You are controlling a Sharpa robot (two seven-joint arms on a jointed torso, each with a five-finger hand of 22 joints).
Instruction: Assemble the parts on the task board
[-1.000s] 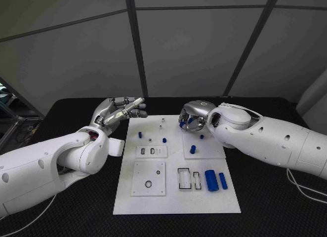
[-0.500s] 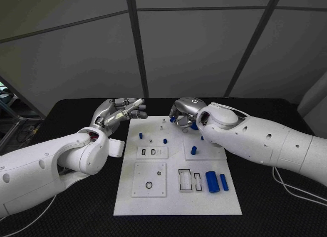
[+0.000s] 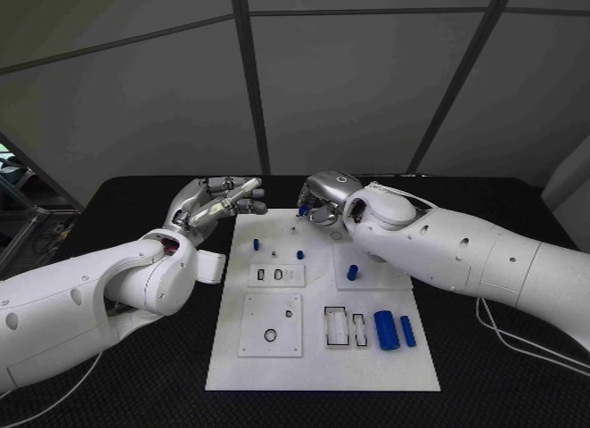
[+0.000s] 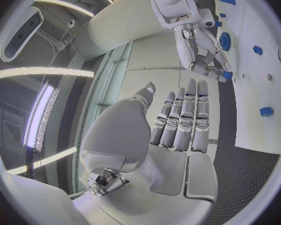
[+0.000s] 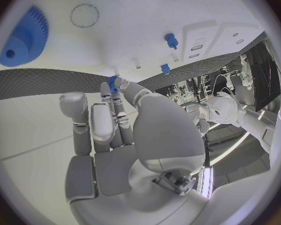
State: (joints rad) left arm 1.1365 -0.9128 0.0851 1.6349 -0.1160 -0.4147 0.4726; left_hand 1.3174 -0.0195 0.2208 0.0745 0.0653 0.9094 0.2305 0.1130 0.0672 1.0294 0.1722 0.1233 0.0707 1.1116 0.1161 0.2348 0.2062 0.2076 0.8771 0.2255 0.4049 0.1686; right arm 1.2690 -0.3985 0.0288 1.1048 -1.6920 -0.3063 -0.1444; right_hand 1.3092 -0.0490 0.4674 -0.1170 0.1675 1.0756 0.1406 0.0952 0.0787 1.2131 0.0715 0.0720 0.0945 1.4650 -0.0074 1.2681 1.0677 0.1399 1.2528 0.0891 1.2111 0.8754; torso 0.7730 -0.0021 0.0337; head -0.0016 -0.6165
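The white task board (image 3: pixel 321 361) lies in the middle of the black table. My right hand (image 3: pixel 324 201) hovers over the board's far edge and pinches a small blue part (image 3: pixel 304 210) at its fingertips; the right wrist view shows the same part (image 5: pixel 113 80). My left hand (image 3: pixel 218 203) is raised beside the board's far left corner, fingers straight and holding nothing. On the board stand a blue peg (image 3: pixel 256 243) and another blue peg (image 3: pixel 352 272). Two blue cylinders (image 3: pixel 387 329) lie near the front right. A blue gear (image 5: pixel 25 37) sits on the board near my right hand.
Raised white plates with slots (image 3: pixel 274 274) and holes (image 3: pixel 268 323) sit on the board's left half, and rectangular cut-outs (image 3: pixel 343 324) lie beside the cylinders. A cable (image 3: pixel 539 349) runs over the table at the right.
My right hand has moved left along the board's far edge with the small blue part in its fingertips. My left hand has stayed where it was.
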